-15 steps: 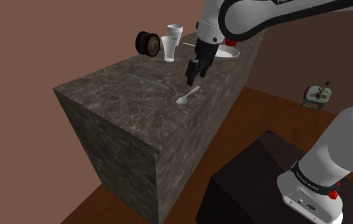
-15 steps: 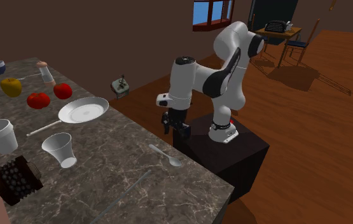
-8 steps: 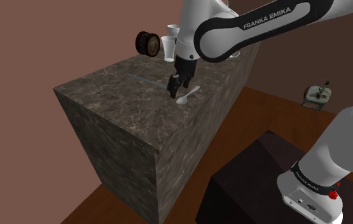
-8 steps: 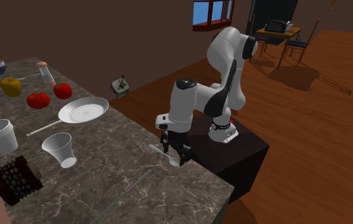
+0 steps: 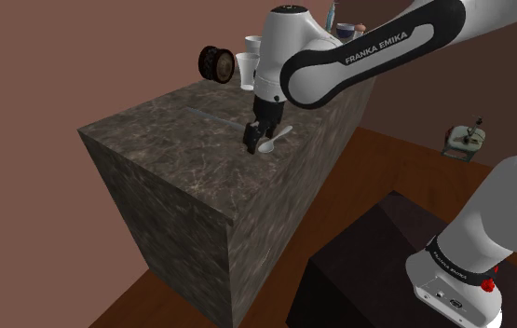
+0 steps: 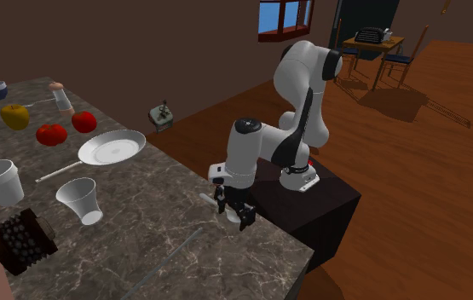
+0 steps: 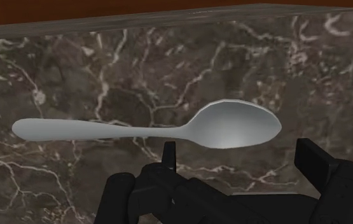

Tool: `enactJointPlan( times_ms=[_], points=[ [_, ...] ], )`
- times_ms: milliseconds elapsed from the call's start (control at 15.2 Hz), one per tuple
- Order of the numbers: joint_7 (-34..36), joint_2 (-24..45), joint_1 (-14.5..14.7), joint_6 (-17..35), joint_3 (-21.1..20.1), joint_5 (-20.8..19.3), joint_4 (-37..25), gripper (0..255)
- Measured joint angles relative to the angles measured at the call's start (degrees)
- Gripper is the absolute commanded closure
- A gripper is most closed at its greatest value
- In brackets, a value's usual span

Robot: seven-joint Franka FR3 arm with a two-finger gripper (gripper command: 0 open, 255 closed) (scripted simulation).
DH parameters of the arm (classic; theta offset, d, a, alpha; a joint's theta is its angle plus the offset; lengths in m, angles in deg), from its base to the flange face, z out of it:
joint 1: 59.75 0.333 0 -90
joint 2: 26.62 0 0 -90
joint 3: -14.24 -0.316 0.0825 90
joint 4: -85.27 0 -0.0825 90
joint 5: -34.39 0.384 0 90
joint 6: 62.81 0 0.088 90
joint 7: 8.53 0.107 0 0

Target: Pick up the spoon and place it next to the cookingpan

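**End effector low over the spoon's bowl, fingers apart, nothing held**

The end effector (image 7: 242, 156) is right down at the counter (image 5: 168, 163), and its two black fingers stand wide apart, clamped on nothing. In the wrist view the bowl of the spoon (image 7: 146, 130) sits just ahead of the gap between them. Neither finger touches it.

This alignment decides the grasp. The spoon lies flat on the marble, and its long axis runs along the line from one finger to the other, not across it. The handle stretches away past one finger, well outside the gap. A squeeze from here would likely pinch the bowl end to end, so the wrist probably needs a turn to take it across the width.

In the shoulder view the end effector (image 5: 254, 138) points straight down over the bowl end of the spoon (image 5: 278, 137), near the counter's edge on the robot's side. The handle angles off from under it. Whether the fingertips rest on the stone cannot be made out.

Across the second exterior view, the end effector (image 6: 231, 210) hovers at the spoon (image 6: 205, 199). The white cookingpan (image 6: 111, 147) waits well apart along the counter.
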Motion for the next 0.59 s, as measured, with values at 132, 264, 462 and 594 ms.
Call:
enactJointPlan(
  times_ms=[132,264,462,594],
  points=[
    [0.01,0.01,0.0,0.12,0.0,-0.01,0.1,0],
    [0.01,0.01,0.0,0.16,0.0,-0.02,0.13,0],
    [0.01,0.01,0.0,0.16,0.0,-0.02,0.13,255],
    [0.01,0.01,0.0,0.16,0.0,-0.02,0.12,255]
  ],
)
